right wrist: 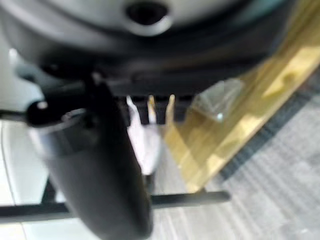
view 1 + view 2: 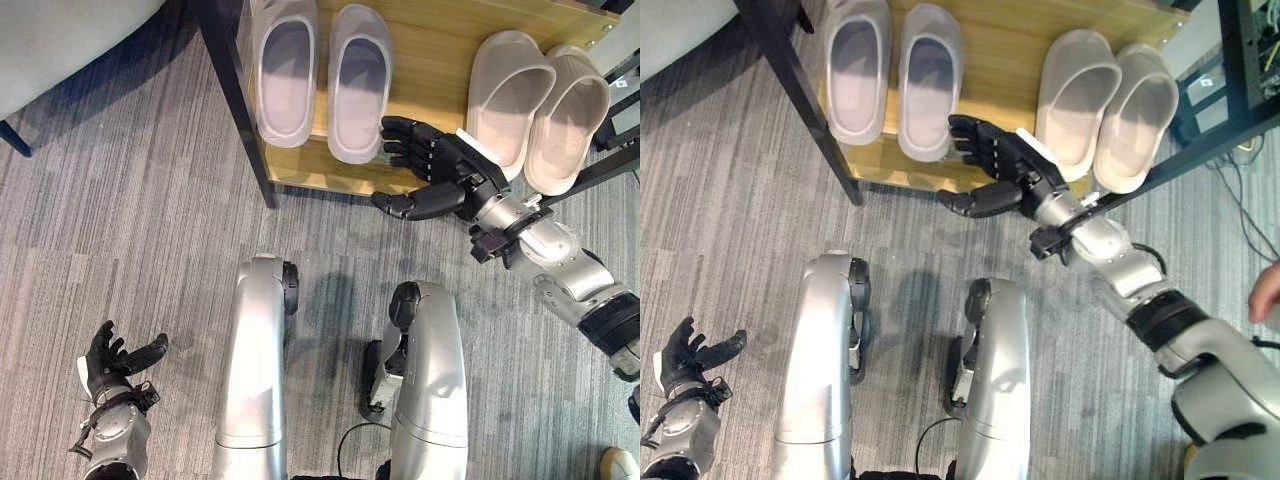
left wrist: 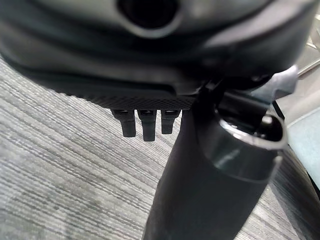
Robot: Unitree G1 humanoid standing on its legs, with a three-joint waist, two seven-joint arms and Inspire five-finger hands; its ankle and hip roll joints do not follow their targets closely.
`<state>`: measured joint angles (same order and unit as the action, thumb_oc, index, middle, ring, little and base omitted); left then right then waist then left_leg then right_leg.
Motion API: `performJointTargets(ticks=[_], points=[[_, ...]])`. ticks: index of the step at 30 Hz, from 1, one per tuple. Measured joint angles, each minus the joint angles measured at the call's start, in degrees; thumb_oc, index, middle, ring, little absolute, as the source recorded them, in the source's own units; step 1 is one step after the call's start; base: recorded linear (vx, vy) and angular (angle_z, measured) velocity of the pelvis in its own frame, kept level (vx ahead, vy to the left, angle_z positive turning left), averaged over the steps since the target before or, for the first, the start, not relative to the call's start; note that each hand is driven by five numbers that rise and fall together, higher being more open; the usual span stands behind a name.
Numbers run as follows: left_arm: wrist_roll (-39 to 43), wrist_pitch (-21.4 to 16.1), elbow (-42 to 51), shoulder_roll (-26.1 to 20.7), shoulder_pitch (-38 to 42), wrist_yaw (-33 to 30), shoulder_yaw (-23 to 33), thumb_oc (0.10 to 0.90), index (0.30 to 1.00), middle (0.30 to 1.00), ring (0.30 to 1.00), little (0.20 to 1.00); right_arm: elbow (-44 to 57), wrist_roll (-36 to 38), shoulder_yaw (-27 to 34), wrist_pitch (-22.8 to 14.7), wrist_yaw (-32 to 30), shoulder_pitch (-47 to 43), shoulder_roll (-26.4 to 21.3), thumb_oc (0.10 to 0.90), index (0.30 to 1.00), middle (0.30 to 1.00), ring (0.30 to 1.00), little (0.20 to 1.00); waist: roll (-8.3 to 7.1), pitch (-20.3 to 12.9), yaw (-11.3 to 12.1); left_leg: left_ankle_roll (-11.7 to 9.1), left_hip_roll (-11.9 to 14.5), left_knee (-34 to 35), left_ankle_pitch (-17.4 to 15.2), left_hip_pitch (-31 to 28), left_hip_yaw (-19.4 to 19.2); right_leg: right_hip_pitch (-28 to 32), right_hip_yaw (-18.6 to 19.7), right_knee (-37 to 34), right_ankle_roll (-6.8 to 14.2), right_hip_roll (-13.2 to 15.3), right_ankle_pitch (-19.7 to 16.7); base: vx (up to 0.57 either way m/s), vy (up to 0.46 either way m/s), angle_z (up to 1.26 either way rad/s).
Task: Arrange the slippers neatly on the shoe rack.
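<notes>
Left eye view: four pale slippers on the wooden shoe rack (image 2: 440, 60), toes toward 12 o'clock. Left pair (image 2: 320, 75) side by side near the rack's 9 o'clock end, heels close to the front edge, the right one of the two nearest the lip. Right pair (image 2: 540, 105) pressed together and angled toward 1 o'clock, heels overhanging the front edge near the dark frame bar (image 2: 600, 170). Between the pairs, a bare strip of shelf, with the right hand (image 2: 435, 165) over its front lip, fingers spread and holding nothing, thumb pointing to 9 o'clock above the grey carpet (image 2: 120, 230). Left hand (image 2: 112, 362) low at 7 o'clock, fingers loosely extended, well clear of the rack, with open carpet all around. Black rack leg (image 2: 235, 95) at the shelf's 9 o'clock end. Right eye view: same layout, fingertips just beside the heel of the left pair's inner slipper; contact impossible to tell. Part of a person's hand (image 2: 1265, 290) at the 3 o'clock edge. Left wrist view: straight fingers above striped carpet, grasping nothing. Right wrist view: relaxed fingers over the shelf's wooden edge, one pale slipper beyond, carpet beside.
</notes>
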<state>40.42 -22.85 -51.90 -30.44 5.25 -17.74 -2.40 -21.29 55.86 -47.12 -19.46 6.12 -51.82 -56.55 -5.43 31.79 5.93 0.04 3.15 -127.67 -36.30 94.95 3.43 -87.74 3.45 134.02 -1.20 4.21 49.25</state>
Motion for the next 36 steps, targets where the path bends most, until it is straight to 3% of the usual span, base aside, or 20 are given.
performJointTargets(ticks=[19, 36], points=[[0.08, 0.00, -0.84, -0.14, -0.48, 1.21, -2.00, 0.800, 0.900, 0.900, 0.900, 0.900, -7.51, 16.69, -2.16, 2.85, 2.44, -4.76, 4.11, 0.800, 0.900, 0.900, 0.900, 0.900, 0.11, 0.00, 0.90, -0.07, 0.02, 0.12, -0.01, -0.12, -0.02, -0.09, 0.03, 0.09, -0.01, -0.03, 0.00, 0.00, 0.000, 0.00], [0.08, -0.01, -0.85, -0.14, -0.57, 1.19, -2.00, 0.800, 0.900, 0.900, 0.900, 0.900, -7.55, 21.38, -1.99, 3.32, 2.39, -5.17, 6.47, 0.800, 0.900, 0.900, 0.900, 0.900, 0.12, 0.00, 1.09, -0.15, 0.00, 0.13, -0.03, -0.10, -0.01, -0.13, 0.03, 0.11, -0.02, -0.03, 0.01, 0.00, 0.000, 0.00]])
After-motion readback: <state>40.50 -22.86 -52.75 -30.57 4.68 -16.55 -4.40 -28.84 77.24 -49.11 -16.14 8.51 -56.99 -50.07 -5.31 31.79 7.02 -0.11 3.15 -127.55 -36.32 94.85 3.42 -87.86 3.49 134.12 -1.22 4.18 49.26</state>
